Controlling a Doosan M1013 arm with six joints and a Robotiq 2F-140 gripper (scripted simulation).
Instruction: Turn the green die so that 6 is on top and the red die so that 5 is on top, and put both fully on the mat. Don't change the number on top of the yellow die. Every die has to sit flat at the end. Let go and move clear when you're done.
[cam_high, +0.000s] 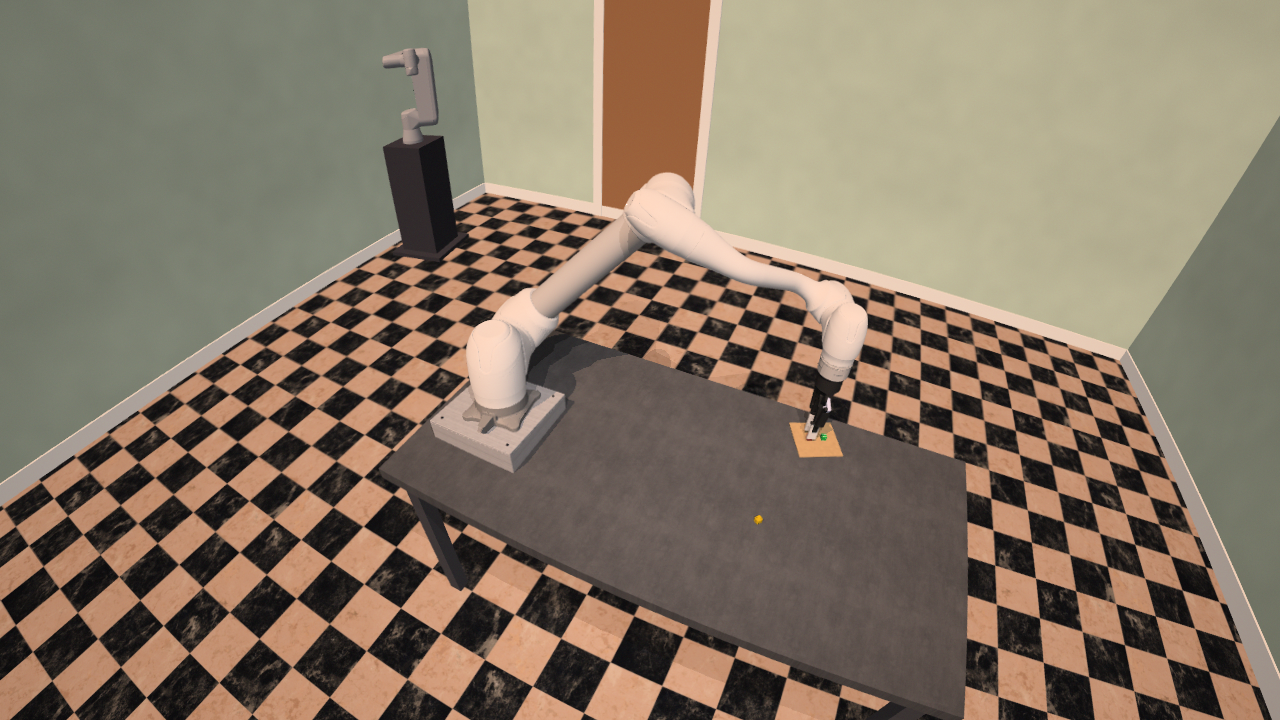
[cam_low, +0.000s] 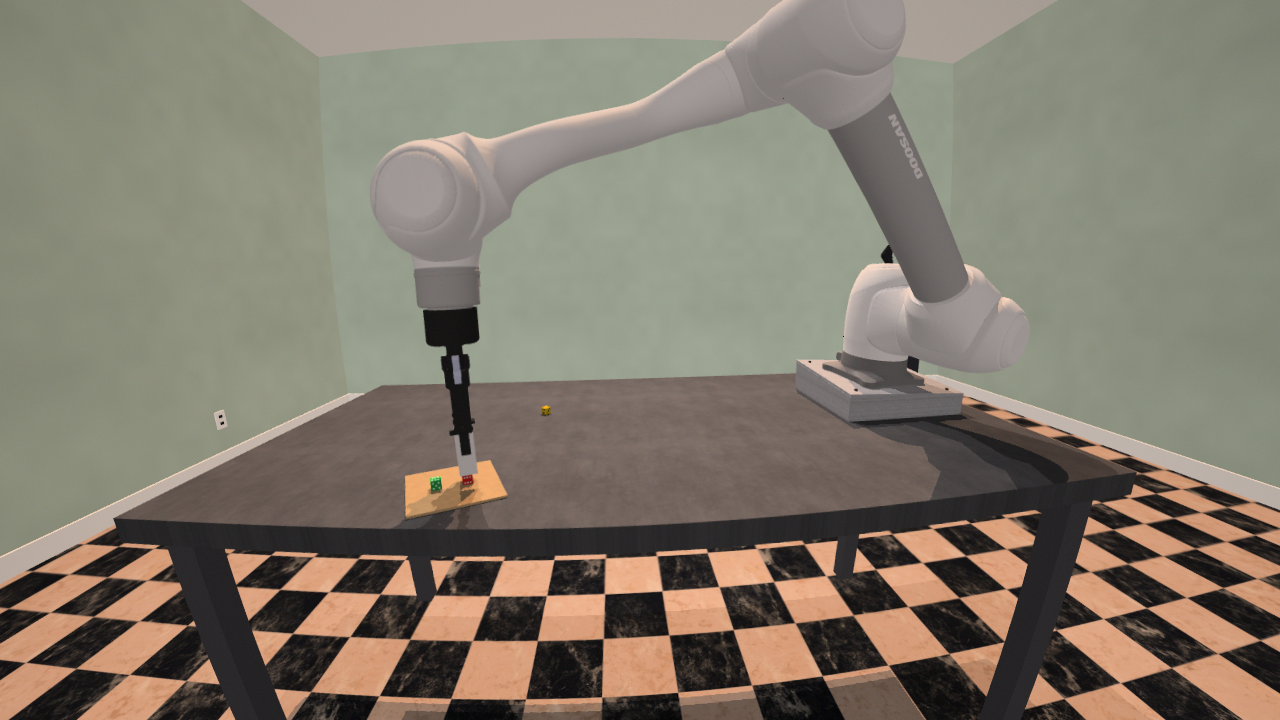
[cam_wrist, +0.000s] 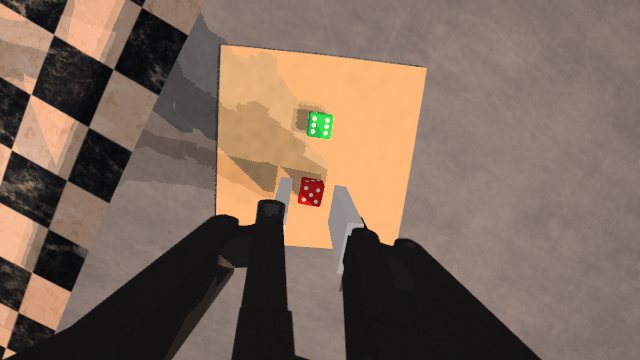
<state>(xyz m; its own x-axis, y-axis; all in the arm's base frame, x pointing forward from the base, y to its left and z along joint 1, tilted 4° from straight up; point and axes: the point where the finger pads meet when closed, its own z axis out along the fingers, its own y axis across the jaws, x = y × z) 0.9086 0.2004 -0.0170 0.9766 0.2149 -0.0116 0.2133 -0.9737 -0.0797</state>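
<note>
The green die (cam_high: 823, 437) (cam_low: 435, 484) (cam_wrist: 320, 125) sits flat on the orange mat (cam_high: 830, 449) (cam_low: 489, 492) (cam_wrist: 380, 110) with 6 on top. The red die (cam_low: 467, 480) (cam_wrist: 311, 192) sits on the mat near one edge, with 5 on top, and looks flat. My gripper (cam_low: 467, 472) (cam_wrist: 310, 200) is open around the red die, with a gap on each side between die and fingertips. In the top view the fingers hide the red die. The yellow die (cam_high: 758, 519) (cam_low: 546, 411) sits alone on the table; its top number is too small to read.
The dark table (cam_high: 626, 501) (cam_low: 680, 456) carries the arm's base (cam_high: 497, 424) (cam_low: 877, 394) at its other end. The mat lies close to one long table edge. The green die stands a few die widths from the fingers.
</note>
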